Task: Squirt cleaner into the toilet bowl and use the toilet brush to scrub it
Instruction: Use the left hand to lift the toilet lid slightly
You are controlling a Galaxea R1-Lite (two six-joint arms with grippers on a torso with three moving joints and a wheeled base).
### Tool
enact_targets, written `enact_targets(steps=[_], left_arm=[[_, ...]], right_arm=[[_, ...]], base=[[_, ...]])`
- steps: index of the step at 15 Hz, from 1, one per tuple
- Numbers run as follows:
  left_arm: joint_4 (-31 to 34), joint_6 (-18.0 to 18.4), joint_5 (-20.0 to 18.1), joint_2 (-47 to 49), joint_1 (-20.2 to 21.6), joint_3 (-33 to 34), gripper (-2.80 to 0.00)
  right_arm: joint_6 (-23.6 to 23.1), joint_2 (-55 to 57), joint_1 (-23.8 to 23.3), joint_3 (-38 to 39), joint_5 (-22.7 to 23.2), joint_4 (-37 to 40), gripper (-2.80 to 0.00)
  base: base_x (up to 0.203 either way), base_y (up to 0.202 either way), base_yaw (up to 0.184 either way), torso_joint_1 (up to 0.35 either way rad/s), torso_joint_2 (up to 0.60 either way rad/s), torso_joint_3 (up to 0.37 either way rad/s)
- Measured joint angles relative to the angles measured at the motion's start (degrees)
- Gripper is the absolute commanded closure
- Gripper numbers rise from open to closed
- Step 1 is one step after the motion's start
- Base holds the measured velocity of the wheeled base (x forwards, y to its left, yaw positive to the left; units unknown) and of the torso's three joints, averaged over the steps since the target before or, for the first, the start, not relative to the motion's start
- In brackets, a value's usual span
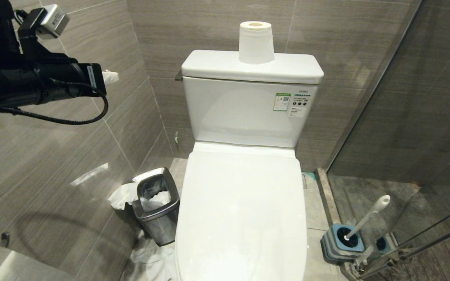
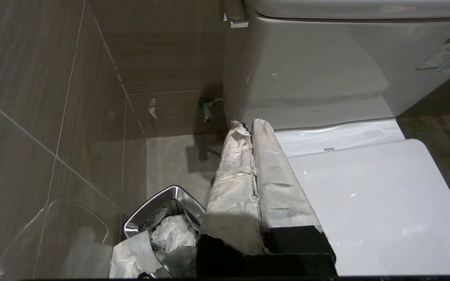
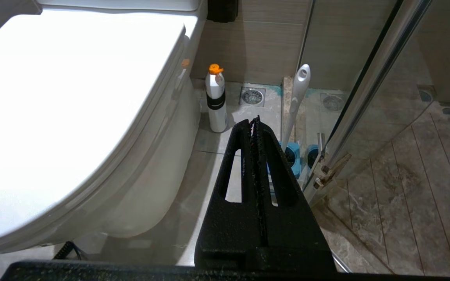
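My left gripper (image 2: 248,128) has its 2 cloth-wrapped fingers (image 2: 234,183) pressed flat together, holding nothing; it hangs in the air off the toilet's left side, above the steel bin (image 2: 166,218) and pointing toward the tank. My right gripper (image 3: 255,121) is likewise closed tight and empty, low beside the toilet's right flank.

The toilet bowl (image 1: 240,218) sits straight ahead with its lid down, so nothing goes in until that lid comes up. I judge the lid light but glossy and slippery; I'd hook under its front edge rather than pinch the flat top.

A white bottle with an orange cap (image 3: 215,99) stands on the floor between the toilet's right side and the brush, probably the cleaner. I expect smooth plastic that yields when squeezed, so I'd grip at the dark band mid-body.

The toilet brush (image 1: 367,216) leans in its blue-grey holder (image 1: 342,244) on the floor by the glass door. The handle looks stiff, thin and light; I'd grasp it high, just below the rounded tip, clear of the glass.
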Motion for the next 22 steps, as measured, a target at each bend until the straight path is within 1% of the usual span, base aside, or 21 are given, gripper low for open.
enact_targets(steps=[3,7,9,11,13,14,16,17,19,20,22], left_arm=[[-0.1,-1.6,0.0,2.8,0.5,-3.2,0.00],[0.1,-1.9,-0.8,5.6,0.6,-6.0,0.00],[0.4,-3.0,-2.9,7.2,0.5,-7.4,0.00],[2.0,-7.0,-6.4,8.7,0.3,-9.6,0.00],[5.5,-12.1,-11.3,10.3,0.5,-12.8,0.00],[7.9,-14.1,-14.3,11.3,1.0,-14.3,0.00],[11.7,-14.9,-20.9,13.0,1.8,-16.1,0.00],[12.5,-15.3,-24.7,13.8,2.1,-16.6,0.00],[14.2,-15.6,-30.5,15.5,2.6,-17.3,0.00],[15.1,-16.4,-34.0,16.4,2.9,-18.2,0.00],[15.8,-19.4,-42.7,18.2,4.1,-19.8,0.00]], right_arm=[[0.0,0.0,0.0,0.0,0.0,0.0,0.00],[0.0,0.0,0.0,0.0,0.0,0.0,0.00],[0.0,0.0,0.0,0.0,0.0,0.0,0.00],[0.0,0.0,0.0,0.0,0.0,0.0,0.00],[0.0,0.0,0.0,0.0,0.0,0.0,0.00],[0.0,0.0,0.0,0.0,0.0,0.0,0.00],[0.0,0.0,0.0,0.0,0.0,0.0,0.00],[0.0,0.0,0.0,0.0,0.0,0.0,0.00],[0.0,0.0,0.0,0.0,0.0,0.0,0.00],[0.0,0.0,0.0,0.0,0.0,0.0,0.00],[0.0,0.0,0.0,0.0,0.0,0.0,0.00]], base=[[0.000,0.000,0.000,0.000,0.00,0.000],[0.000,0.000,0.000,0.000,0.00,0.000],[0.000,0.000,0.000,0.000,0.00,0.000],[0.000,0.000,0.000,0.000,0.00,0.000],[0.000,0.000,0.000,0.000,0.00,0.000],[0.000,0.000,0.000,0.000,0.00,0.000],[0.000,0.000,0.000,0.000,0.00,0.000],[0.000,0.000,0.000,0.000,0.00,0.000],[0.000,0.000,0.000,0.000,0.00,0.000],[0.000,0.000,0.000,0.000,0.00,0.000],[0.000,0.000,0.000,0.000,0.00,0.000]])
